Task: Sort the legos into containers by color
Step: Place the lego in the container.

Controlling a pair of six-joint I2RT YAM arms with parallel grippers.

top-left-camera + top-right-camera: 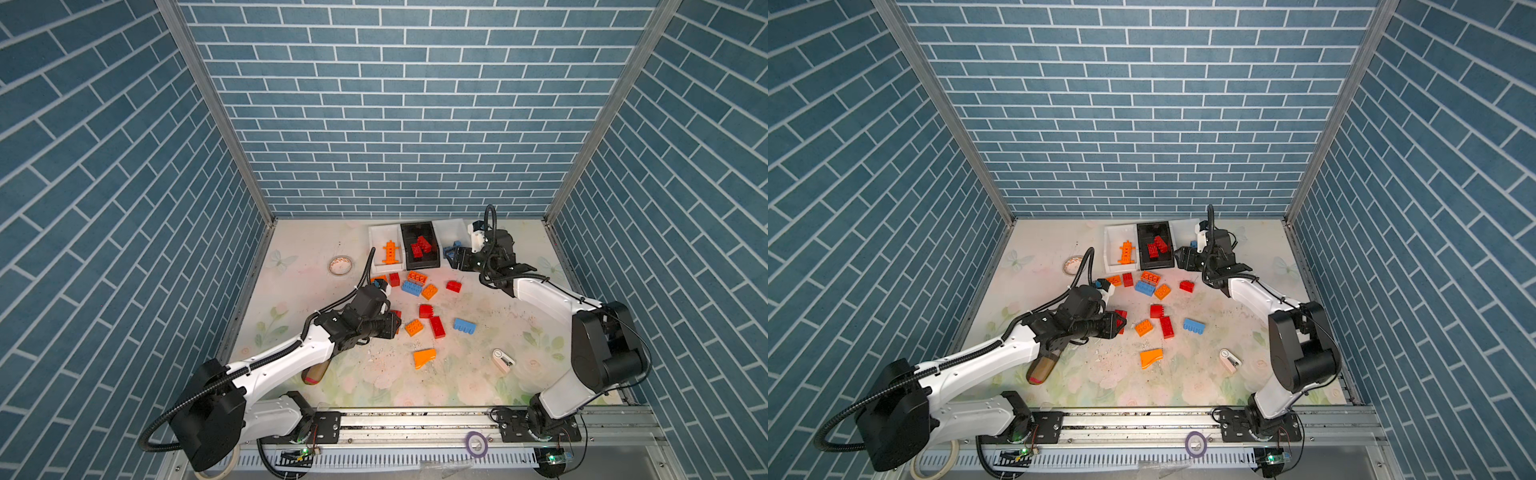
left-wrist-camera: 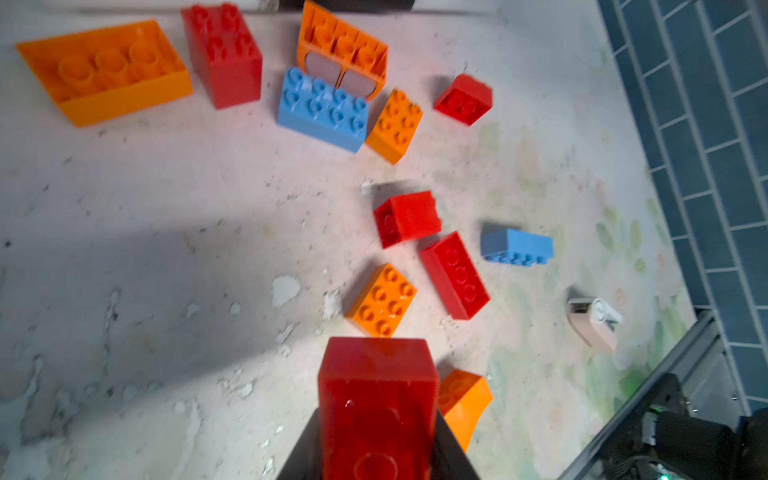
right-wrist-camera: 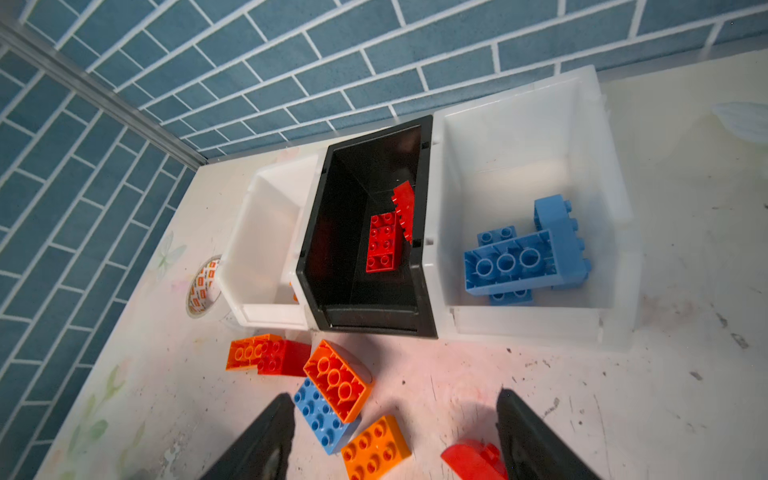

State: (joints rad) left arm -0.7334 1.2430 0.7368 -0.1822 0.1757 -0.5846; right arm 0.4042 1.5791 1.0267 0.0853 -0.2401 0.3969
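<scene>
— Which arm has a piece right now?
— The left gripper (image 1: 394, 325). Its jaws are narrowed onto a red brick (image 2: 378, 395), whose long side runs straight out ahead of them in the left wrist view.
— And where does that brick belong?
— In the black bin (image 1: 415, 231), the middle of three set against the back wall, with red bricks already inside. From the left gripper it lies farther back and a little toward the robot's right. A loose cluster of orange and blue bricks (image 1: 410, 287) sits on the table between.
— How does the bin's long axis run?
— Front to back, so I'd judge the reach goes along it.
— Isn't the right arm nearer?
— Yes. The right gripper (image 3: 395, 411) hovers just in front of the white bin (image 3: 519, 324) holding blue bricks, jaws wide with nothing between them.
— What is the left arm's pose?
— The forearm is stretched low over the table from the front left, and the gripper is tilted slantwise down and pointing toward the centre. It would likely need to lift before reaching back.
</scene>
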